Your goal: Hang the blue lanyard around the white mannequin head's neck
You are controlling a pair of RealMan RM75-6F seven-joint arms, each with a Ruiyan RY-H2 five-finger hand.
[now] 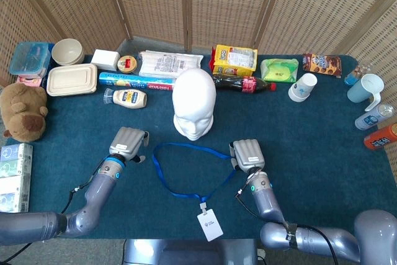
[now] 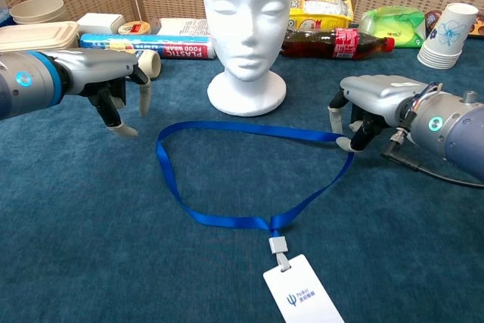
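Note:
The white mannequin head (image 1: 194, 103) stands upright mid-table, also plain in the chest view (image 2: 248, 28). In front of it the blue lanyard (image 1: 192, 146) lies as an open loop (image 2: 227, 222) on the cloth, its white badge (image 2: 302, 294) nearest me. My right hand (image 1: 247, 153) pinches the loop's right bend, fingertips (image 2: 344, 141) down at the strap. My left hand (image 1: 127, 143) hovers just left of the loop's left bend, fingers apart and pointing down (image 2: 113, 88), holding nothing.
Behind the head lie a cola bottle (image 1: 243, 83), a foil box (image 1: 133, 80), a mayonnaise bottle (image 1: 128, 98) and a yellow packet (image 1: 234, 59). Paper cups (image 1: 303, 87) stand at the right, a stuffed bear (image 1: 23, 112) and food containers (image 1: 71, 79) at the left.

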